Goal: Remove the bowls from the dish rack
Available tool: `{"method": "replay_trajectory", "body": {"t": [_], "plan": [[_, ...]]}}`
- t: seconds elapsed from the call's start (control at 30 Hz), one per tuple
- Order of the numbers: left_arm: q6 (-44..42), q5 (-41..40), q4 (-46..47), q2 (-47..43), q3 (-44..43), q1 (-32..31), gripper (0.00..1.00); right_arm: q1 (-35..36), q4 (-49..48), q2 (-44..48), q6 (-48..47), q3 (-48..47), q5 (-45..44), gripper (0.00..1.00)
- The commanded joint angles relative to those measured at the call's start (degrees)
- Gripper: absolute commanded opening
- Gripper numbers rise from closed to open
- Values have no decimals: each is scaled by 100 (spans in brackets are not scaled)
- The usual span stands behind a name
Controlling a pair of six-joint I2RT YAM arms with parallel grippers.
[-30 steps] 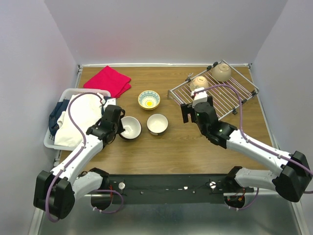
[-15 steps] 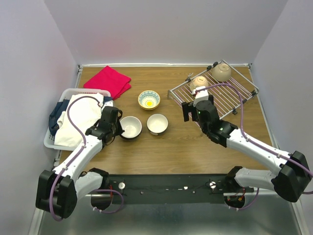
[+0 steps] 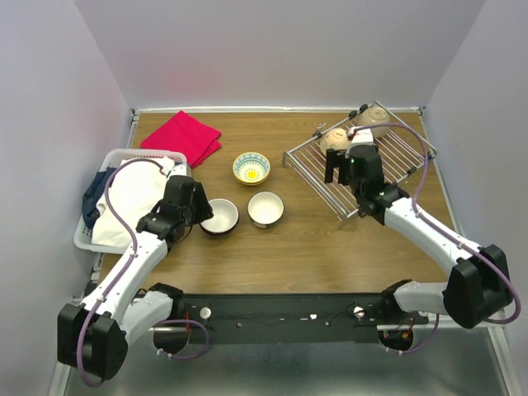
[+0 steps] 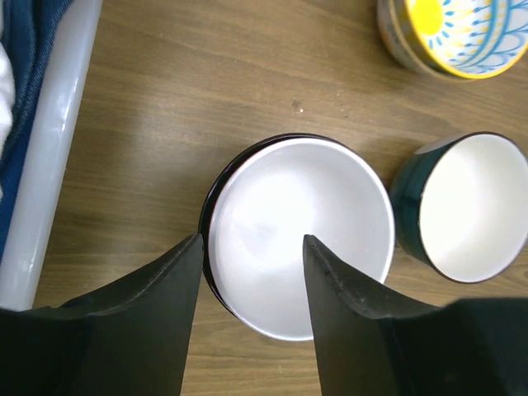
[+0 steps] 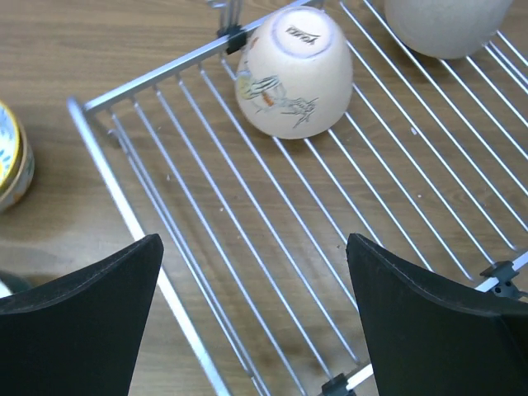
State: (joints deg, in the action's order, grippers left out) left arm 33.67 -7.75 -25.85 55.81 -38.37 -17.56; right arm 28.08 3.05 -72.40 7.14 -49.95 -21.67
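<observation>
Room: pale walls on three sides, closed around a wooden table (image 3: 280,256).
Dish rack (image 3: 388,169): silver wire, lying under and beyond the right jaws, with two bowls mouth down at its far end.
White basket (image 3: 132,153): left of the left jaws and well apart from them, stuffed with white and blue cloth.
Red cloth (image 3: 183,135): folded flat, far ahead of the left jaws by the back wall.
Left gripper (image 4: 252,243): jaws parted a moderate way. One finger outside the wall of the dark-rimmed bowl (image 4: 330,214), the other over its white inside. Gap plainly wider than the wall, so no pinch on it. Cannot tell whether either finger touches it.
Right gripper (image 5: 254,247): jaws spread wide, hanging over bare bars near the rack's front corner. Nothing between the fingers, nothing held.
Tan bowl (image 5: 445,21): on the bars, ahead and to the right of the right jaws, near the cream bowl but apart from it.
Cream bowl (image 5: 294,73): mouth down against the rack's far rim, straight ahead of the right jaws and clear of both fingers. Line drawing on its side, printed mark on its foot.
Dark-rimmed bowl: upright on the table, its near-left wall inside the gap of the left jaws.
Teal bowl (image 4: 462,216): upright, white inside, just right of the left jaws, close beside the dark-rimmed bowl.
Floral bowl (image 4: 450,33): upright, ahead and to the right of the left jaws, apart from the other two.
</observation>
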Motion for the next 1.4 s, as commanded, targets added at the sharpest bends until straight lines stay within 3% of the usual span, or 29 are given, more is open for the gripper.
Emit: {"method": "replay_trajectory", "body": {"t": [0.0, 0.3, 0.63, 0.87, 1.37], "plan": [[-97, 1, -272, -368, -232, 34, 65, -889, -6, -457, 770, -550, 1066, 100], [-343, 230, -211, -904, 66, 34, 66, -2208, -252, -1478, 2368, -1095, 2577, 100], [-871, 388, 123, -2021, 541, 34, 67, -2920, -1218, -2840, 3768, -1614, 3704, 100], [-906, 266, 281, -2294, 699, 34, 67, -3010, -1447, -3561, 4199, -1983, 4136, 100], [-941, 133, 273, -2303, 699, 34, 67, -3106, -3081, -4309, 5587, -1369, 4602, 100]]}}
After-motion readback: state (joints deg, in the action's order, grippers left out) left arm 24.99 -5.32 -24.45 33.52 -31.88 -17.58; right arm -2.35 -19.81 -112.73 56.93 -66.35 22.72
